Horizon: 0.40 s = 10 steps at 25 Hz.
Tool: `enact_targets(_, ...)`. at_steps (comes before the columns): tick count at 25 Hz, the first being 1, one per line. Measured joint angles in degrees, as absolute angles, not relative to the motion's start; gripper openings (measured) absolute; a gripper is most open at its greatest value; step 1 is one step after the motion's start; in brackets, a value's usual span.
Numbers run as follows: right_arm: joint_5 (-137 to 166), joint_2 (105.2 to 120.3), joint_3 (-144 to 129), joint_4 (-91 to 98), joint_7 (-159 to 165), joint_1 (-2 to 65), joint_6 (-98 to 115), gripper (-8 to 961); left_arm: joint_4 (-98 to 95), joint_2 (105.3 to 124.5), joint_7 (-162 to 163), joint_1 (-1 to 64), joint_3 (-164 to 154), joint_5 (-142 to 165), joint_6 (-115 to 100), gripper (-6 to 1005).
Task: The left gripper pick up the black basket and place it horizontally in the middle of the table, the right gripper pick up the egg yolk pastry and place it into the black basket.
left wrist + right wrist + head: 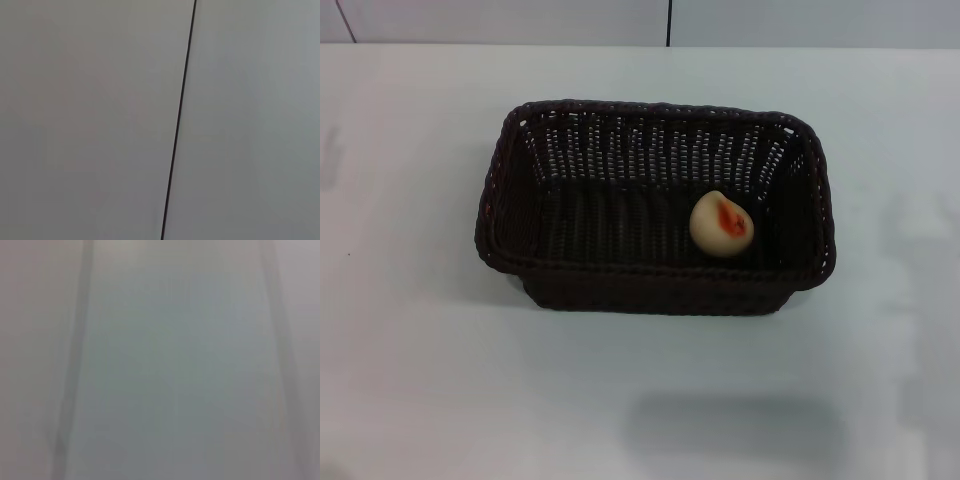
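Left gripper: not appearing in any view; its wrist camera is facing a pale flat surface crossed by a thin dark line (pixel 180 120), so finger state cannot be told.
Right gripper: likewise out of sight; its wrist view is showing only a blurred pale surface, possibly the table.
Egg yolk pastry (pixel 721 224): lying inside the basket, right of centre, orange-red patch facing up.
Black basket (pixel 655 285): sitting lengthwise across the middle of the table.
Table (pixel 420 360): bearing the basket.

Egg yolk pastry (pixel 722 224) lies inside upright black basket (pixel 655 207).
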<state>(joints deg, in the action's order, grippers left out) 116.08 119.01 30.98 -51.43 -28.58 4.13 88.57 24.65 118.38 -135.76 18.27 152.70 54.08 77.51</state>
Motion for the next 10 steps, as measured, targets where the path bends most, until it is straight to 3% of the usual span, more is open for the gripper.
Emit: enact_targets(10, 102.5, 119.03, 32.4, -43.7, -28.2, 5.1, 96.3, 474, 23.6, 118.39, -135.5, 18.0, 152.8, 54.0, 77.8, 543)
